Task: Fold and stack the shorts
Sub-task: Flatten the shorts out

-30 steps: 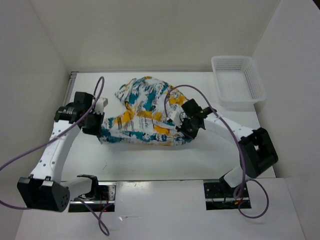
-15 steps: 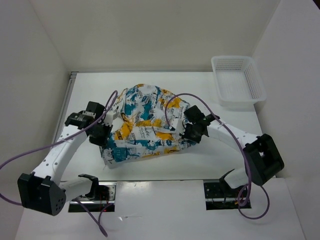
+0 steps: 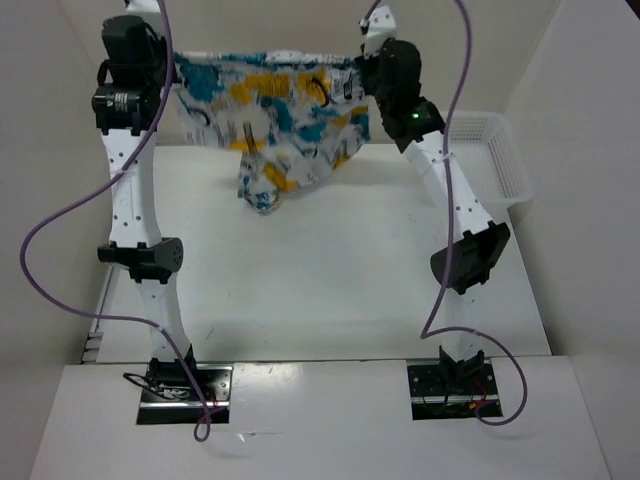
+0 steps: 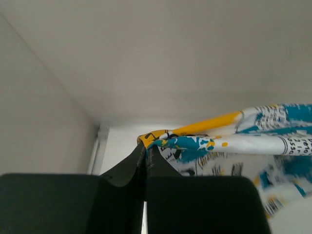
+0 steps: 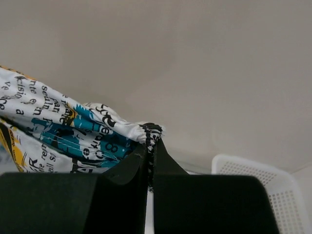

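A white tabletop [image 3: 300, 290] sits between pale walls. At the upper left of the frame, the left gripper [image 4: 146, 147] is clamped on one corner of the white fabric shorts with teal, yellow-orange and black print [image 3: 270, 110]. The shorts hang stretched across to the right gripper [image 5: 151, 141], which pinches the other corner. A white plastic mesh basket [image 3: 505, 165] stands at right.

Reads as a robotics lab test cell: a plain white worktop [image 3: 320, 290] boxed in by bare white panels [image 3: 50, 150] on the left, right and far sides. Holds a left arm [image 3: 132, 200] and a right arm [image 3: 456, 205] in white and black, bolted to metal plates [image 3: 218, 385] at the near edge, with purple cables [image 3: 25, 248] looping loose from bases to wrists. Keeps a white plastic mesh basket [image 3: 505, 165] at the far right corner of the worktop, beside the right panel.
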